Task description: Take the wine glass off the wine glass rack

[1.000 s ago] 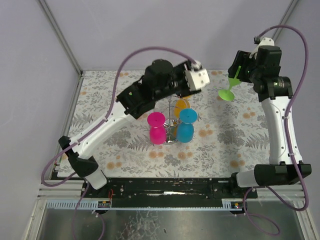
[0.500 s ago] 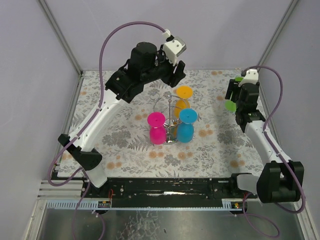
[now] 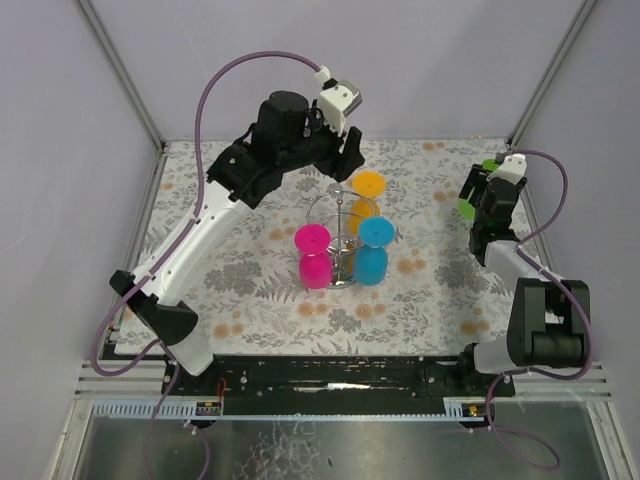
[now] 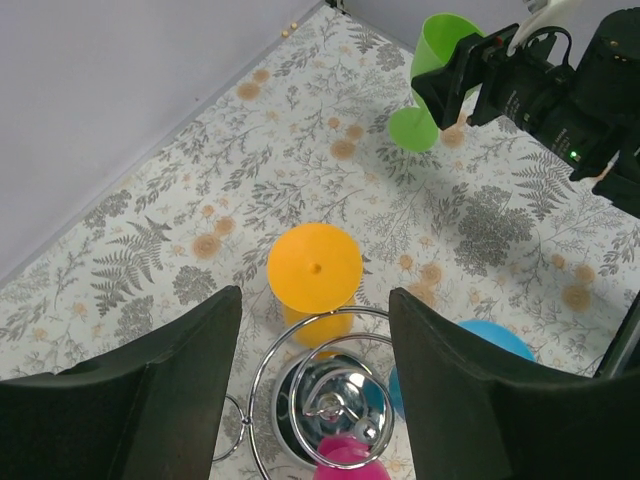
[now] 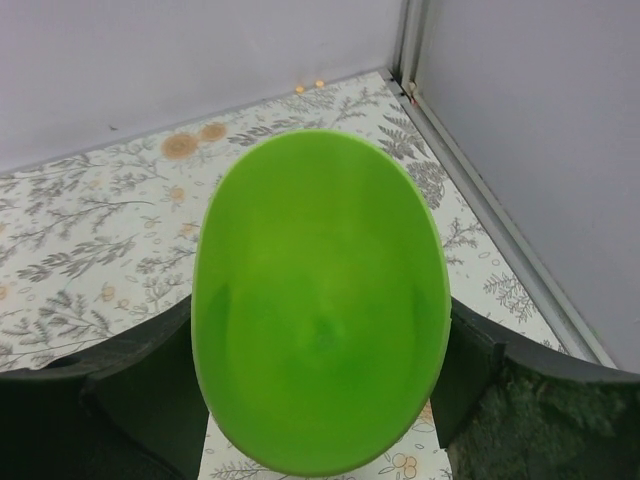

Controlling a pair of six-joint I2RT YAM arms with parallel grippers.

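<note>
On the left, the left gripper (image 3: pixel 342 160) is held high over the far side of the shiny silver wire wine glass rack (image 3: pixel 343 240). Its two black fingers (image 4: pixel 150 400) are spread wide apart, with nothing between them. The rack is seen near the middle of the floral-patterned table (image 3: pixel 240 290). A pink plastic wine glass (image 3: pixel 312 255), an orange plastic wine glass (image 3: pixel 367 195) and a blue plastic wine glass (image 3: pixel 373 250) are hung on it upside down, feet uppermost. Further right, the green plastic wine glass (image 5: pixel 320 310) is found well apart from the rack, clamped by its bowl in the right gripper (image 3: pixel 472 195). It is upright and held low near the table's far right edge; whether its foot touches the table cannot be told.

A tip and a roll are to be feared if the green glass is let go before its foot is on the table, and the smooth bowl could slip in the grip. Should the left gripper be lowered, the wire ring or the orange glass could be struck and the hanging glasses shaken loose.

Open table is offered between the rack and the green glass, and along the near side. Little room is left to the right of the glass, where the table edge and the right wall (image 3: pixel 600 150) lie close.
</note>
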